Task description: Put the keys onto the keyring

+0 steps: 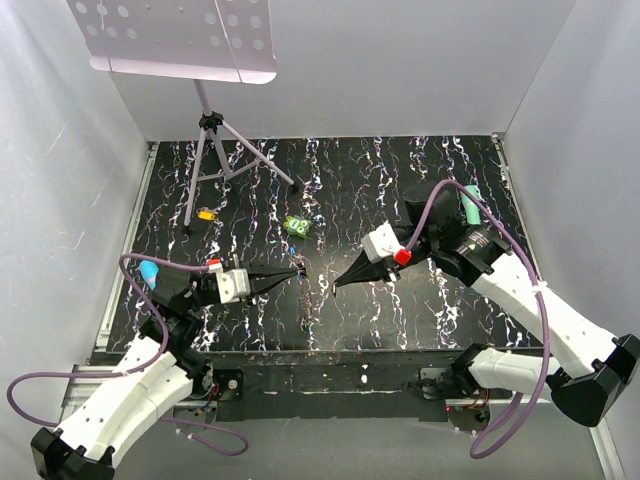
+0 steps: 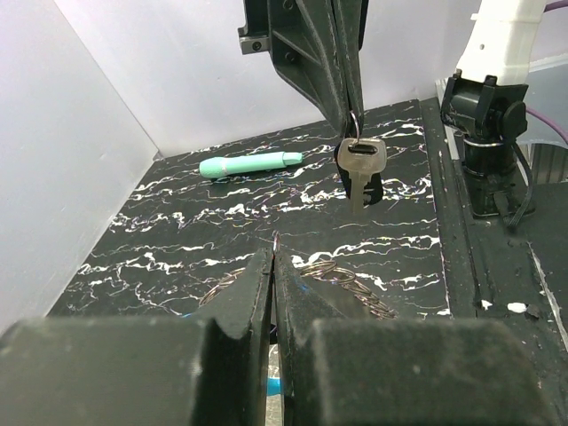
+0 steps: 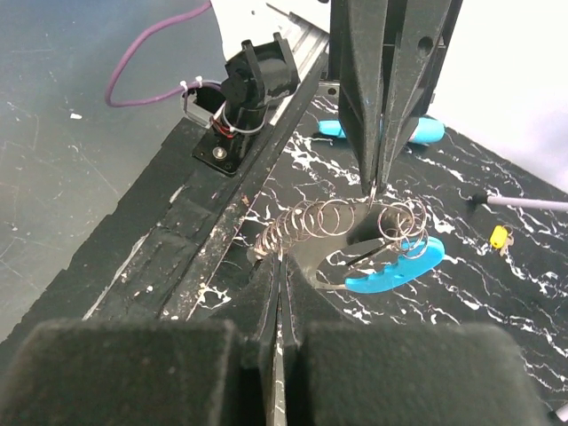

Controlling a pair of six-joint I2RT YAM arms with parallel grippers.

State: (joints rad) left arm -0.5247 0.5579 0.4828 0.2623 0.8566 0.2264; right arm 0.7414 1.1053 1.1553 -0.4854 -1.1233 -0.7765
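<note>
A: Left fingers (image 3: pixel 374 173) clenched on the keyring (image 3: pixel 328 217). Its coils trail sideways under the tips, clip (image 3: pixel 390 271) lowest. Touching the tabletop (image 1: pixel 400 330)? Can't tell.

B: Right fingers (image 2: pixel 348 102) clenched on a small loop (image 2: pixel 353 120). One key (image 2: pixel 361 164) hangs from it, blade straight down.

A: Tips face each other mid-tabletop, near but apart. The key is just beyond the left tips, higher than the coils.

B: Both arms reach inward and high, wrists pointed at each other. My guess: the right arm carries the loop across to the pinched end of the keyring.
</note>
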